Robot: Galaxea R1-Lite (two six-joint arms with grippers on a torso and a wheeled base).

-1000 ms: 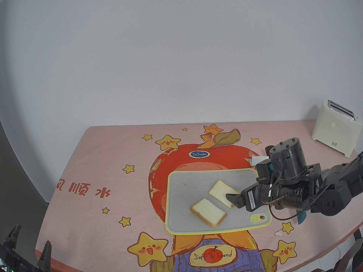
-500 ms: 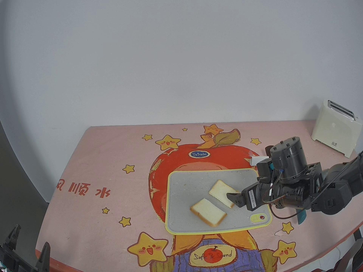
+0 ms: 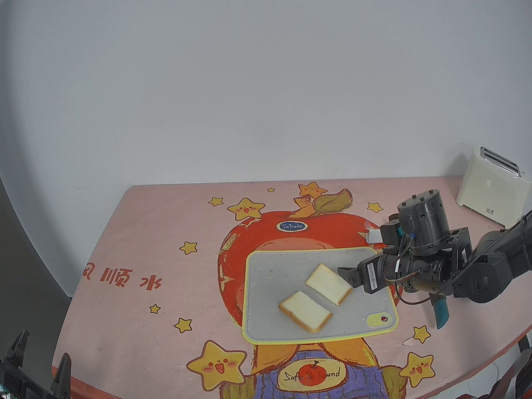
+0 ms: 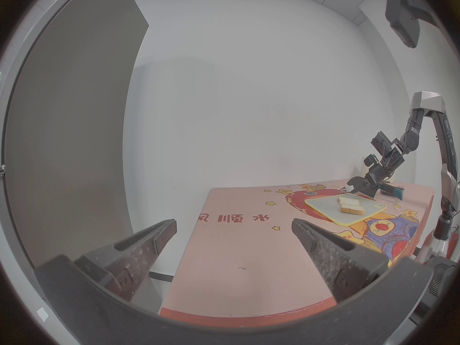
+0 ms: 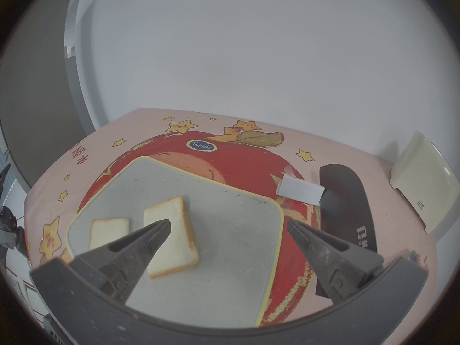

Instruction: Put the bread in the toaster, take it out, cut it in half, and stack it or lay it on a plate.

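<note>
The right arm is lying stretched in from the right side of the bench (image 3: 166,239), forearm low and roughly level. The right gripper (image 3: 349,275) is pointing leftward over the right part of the cutting board (image 3: 277,272). Its jaws are standing wide apart and gripping nothing. Their tips are hanging just right of the far bread half (image 3: 329,284); whether they are touching it cannot be told. The left gripper (image 4: 233,224) is hanging low off the near-left corner of the bench, well apart from the board. It is facing across the bench top, and its jaws are likewise spread and empty. The grey, yellow-rimmed cutting board is lying flat on the middle-right of the bench and is carrying both pieces of the bread. The far half is sitting toward the board's right side. The near bread half (image 3: 305,311) is lying just to its near-left, with a thin gap between them showing in the right wrist view. A knife (image 5: 342,202) is lying on the bench just right of the board, beneath the right arm, its dark blade pointing far and its teal handle pointing near. A white paper slip (image 5: 301,189) is resting by the board's far-right corner. The toaster (image 3: 493,187) is standing at the far-right corner of the bench, slots facing up.
</note>
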